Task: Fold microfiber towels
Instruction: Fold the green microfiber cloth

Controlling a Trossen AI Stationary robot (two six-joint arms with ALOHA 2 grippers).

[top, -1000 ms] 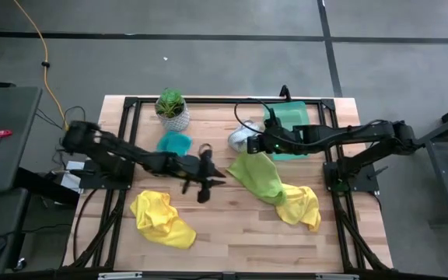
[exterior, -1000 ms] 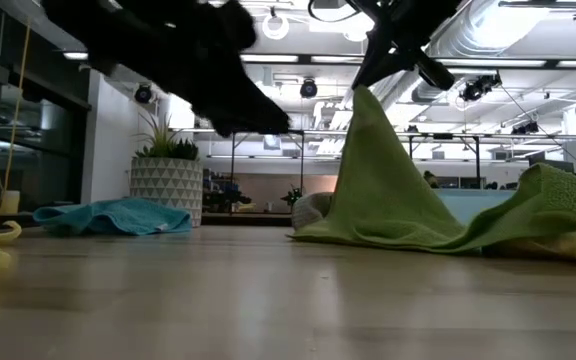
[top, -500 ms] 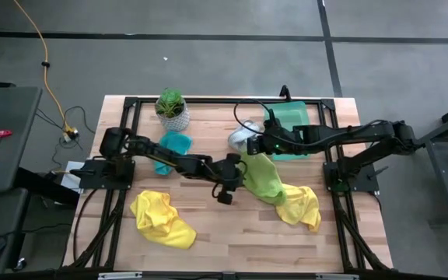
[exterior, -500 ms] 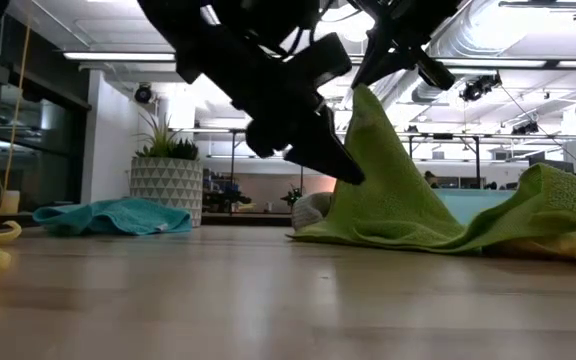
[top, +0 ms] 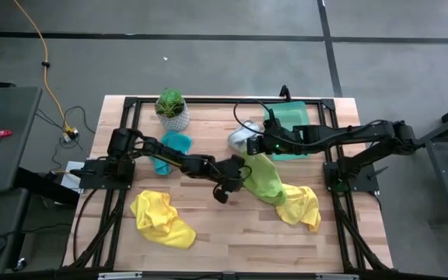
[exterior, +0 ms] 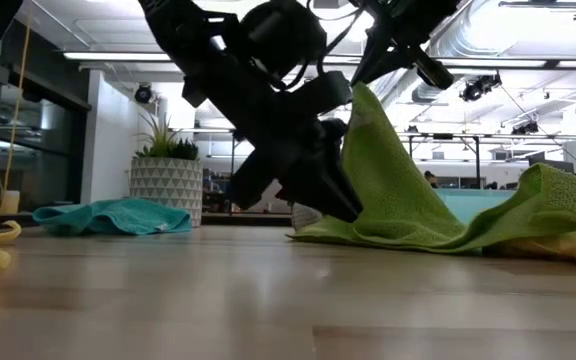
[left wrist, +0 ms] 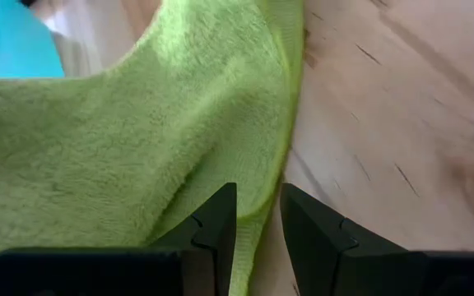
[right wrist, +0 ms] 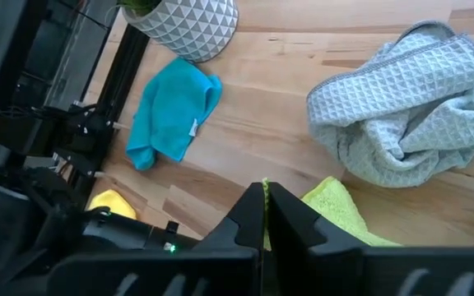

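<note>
A: Right gripper [top: 264,148], centre of the high view: fingers pinched tight on the lime green towel [top: 264,177], holding one corner up so it peaks like a tent in the low view.

B: And the left gripper [top: 225,191]?

A: Just left of centre, at the towel's lower-left edge. Fingers a narrow gap apart, the hem running btwn them in the wrist view. Gripped or not? Can't tell.

B: Other towels?

A: Teal towel [top: 173,145] upper left by the potted plant [top: 172,108]. Grey-white towel [top: 242,138] upper centre beside the green tray [top: 290,117]. One yellow towel [top: 162,218] lower left, the other yellow towel [top: 300,206] lower right, w/ the lime one's far end lying on it.
</note>
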